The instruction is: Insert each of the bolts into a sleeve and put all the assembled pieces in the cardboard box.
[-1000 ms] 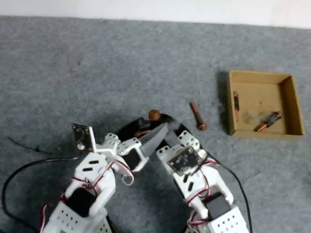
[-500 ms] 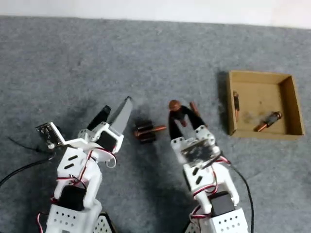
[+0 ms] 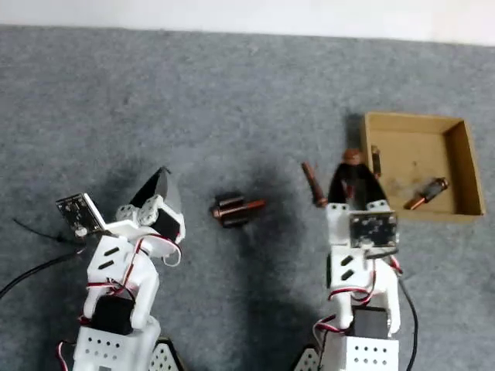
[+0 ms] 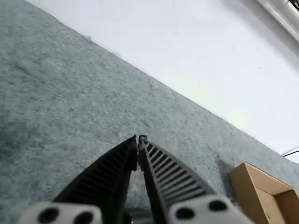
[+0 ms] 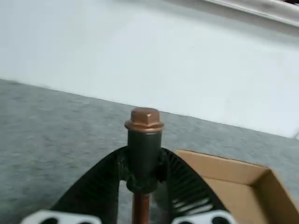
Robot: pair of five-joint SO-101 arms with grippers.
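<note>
- Right gripper (image 5: 144, 164): pinching an assembled piece (image 5: 144, 140), with the dark sleeve sitting between the ribbed fingers and the copper bolt head pointing up. Holding it upright is probably keeping the bolt from slipping out during carriage.
- Assembled piece, location: in the high view it is hanging just beside the 9 o'clock wall of the cardboard box (image 3: 418, 119), not yet over the box floor. Judged step: delivery under way, release outstanding.
- Cardboard box: sitting open-topped toward 2 o'clock on the grey mat (image 3: 232, 93). It is already housing two finished pieces, one (image 3: 376, 168) lying along the 9 o'clock wall and one (image 3: 427, 193) lying slantwise nearer 5 o'clock.
- Loose bolt (image 3: 314, 184): lying bare on the mat, near the right gripper at its 9 o'clock, and awaiting a sleeve.
- Sleeve cluster (image 3: 234, 210): dark sleeves lying mid-mat between the arms, with a copper shaft poking toward 3 o'clock. Whether that bolt is fully seated cannot be told.
- Left gripper (image 4: 138, 141): fingers pressing together on nothing, sitting at 9 o'clock of the cluster and well apart from the box. It is apparently parking clear while the right arm is delivering.
</note>
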